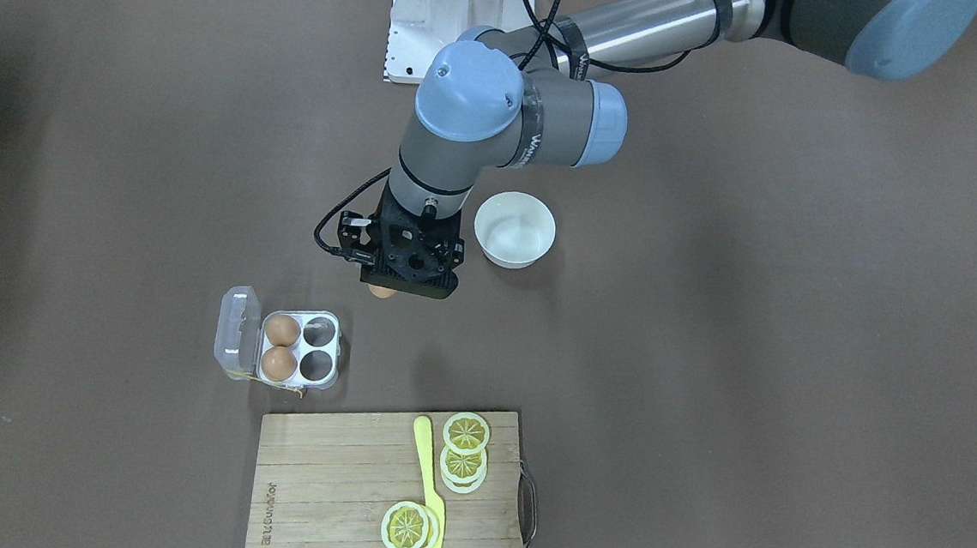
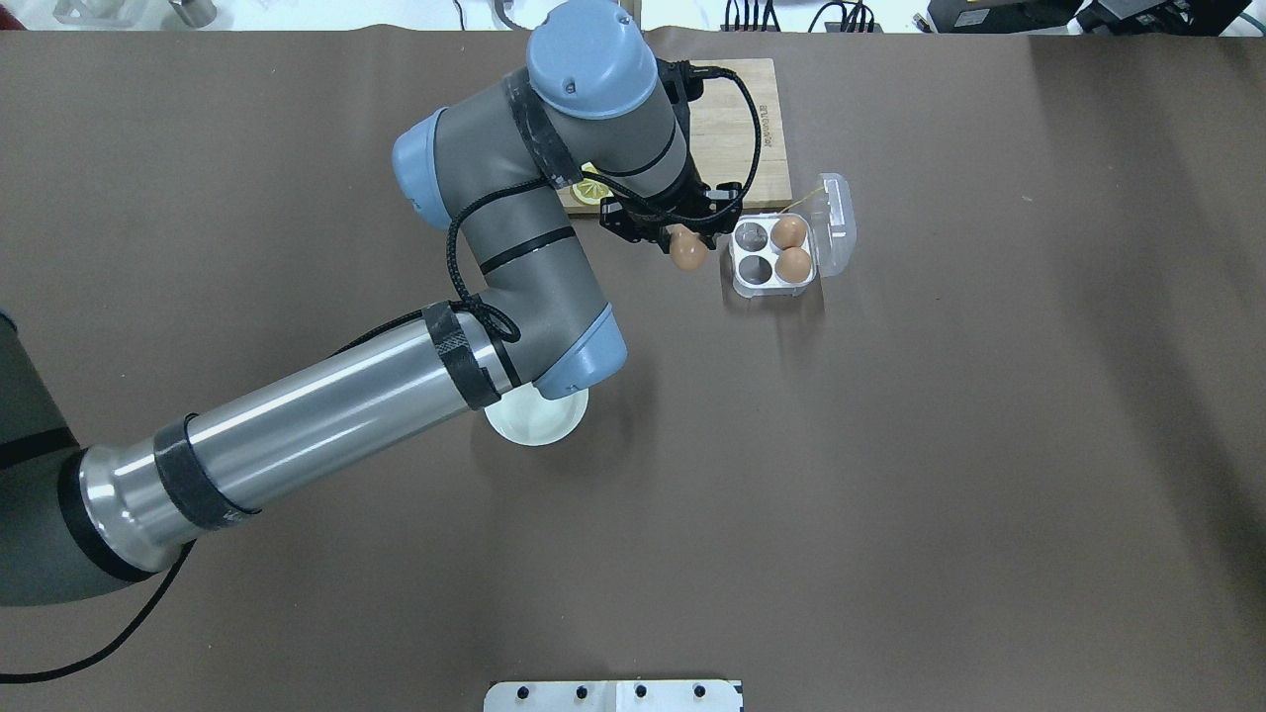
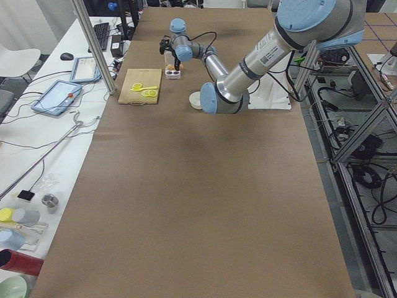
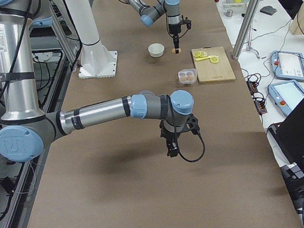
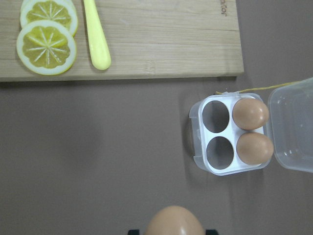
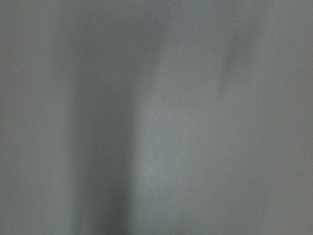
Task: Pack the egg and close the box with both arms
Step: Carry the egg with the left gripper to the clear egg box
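My left gripper (image 2: 684, 243) is shut on an orange-brown egg (image 2: 689, 255) and holds it above the table, just left of the box (image 2: 771, 288). From the front the egg (image 1: 381, 291) peeks out under the gripper (image 1: 406, 279). In the left wrist view the held egg (image 5: 174, 221) is at the bottom edge. The box (image 5: 196, 147) is open, with its clear lid (image 5: 293, 127) folded back. Two eggs (image 5: 250, 113) (image 5: 254, 148) fill the cells by the lid, and the two near cells are empty. My right gripper (image 4: 171, 144) hovers well above bare table, far from the box. I cannot tell its state.
A white bowl (image 1: 515, 229) stands behind the left gripper, partly under the left arm in the overhead view (image 2: 534, 423). A wooden cutting board (image 1: 336, 487) with lemon slices (image 1: 466, 433) and a yellow knife (image 1: 427, 476) lies beside the box. The white metal stand (image 1: 437, 21) is at the robot's base.
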Motion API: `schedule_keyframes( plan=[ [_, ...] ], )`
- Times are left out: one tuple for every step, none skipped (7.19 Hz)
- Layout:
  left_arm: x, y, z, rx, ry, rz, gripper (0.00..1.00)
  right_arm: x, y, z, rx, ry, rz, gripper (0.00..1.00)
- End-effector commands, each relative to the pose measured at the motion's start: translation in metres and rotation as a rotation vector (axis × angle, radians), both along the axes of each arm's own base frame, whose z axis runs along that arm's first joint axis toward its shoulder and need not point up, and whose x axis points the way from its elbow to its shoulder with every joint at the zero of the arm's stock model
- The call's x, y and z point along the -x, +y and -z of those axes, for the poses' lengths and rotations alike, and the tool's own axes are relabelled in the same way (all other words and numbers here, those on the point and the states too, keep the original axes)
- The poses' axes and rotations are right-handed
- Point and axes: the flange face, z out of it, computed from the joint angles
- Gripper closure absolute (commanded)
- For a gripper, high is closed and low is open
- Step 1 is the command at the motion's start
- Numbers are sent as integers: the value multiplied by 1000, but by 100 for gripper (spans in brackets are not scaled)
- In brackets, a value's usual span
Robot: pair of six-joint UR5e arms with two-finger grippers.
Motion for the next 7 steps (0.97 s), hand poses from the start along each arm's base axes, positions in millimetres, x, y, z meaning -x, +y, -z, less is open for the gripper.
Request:
schedule_keyframes(
  plan=[
    [-11, -15, 6, -26, 28, 65, 69, 2, -1, 3, -2, -20, -3, 0],
    [-15, -18, 14, -33, 32, 74, 69, 4, -1, 4, 1, -46, -2, 0],
    [-18, -19, 17, -32, 32, 76, 69, 4, -1, 5, 0, -49, -3, 0],
    [-29, -23, 8, -44, 19, 98, 69, 6, -2, 4, 2, -49, 2, 0],
    [-46, -16, 4, -39, 4, 87, 69, 10, -2, 2, 4, -49, 10, 0],
    [-62, -1, 1, -54, -9, 86, 69, 12, -2, 2, 4, -49, 15, 0],
    [-80, 15, 0, -62, -19, 78, 69, 14, -3, 2, 4, -48, 20, 0]
  ],
)
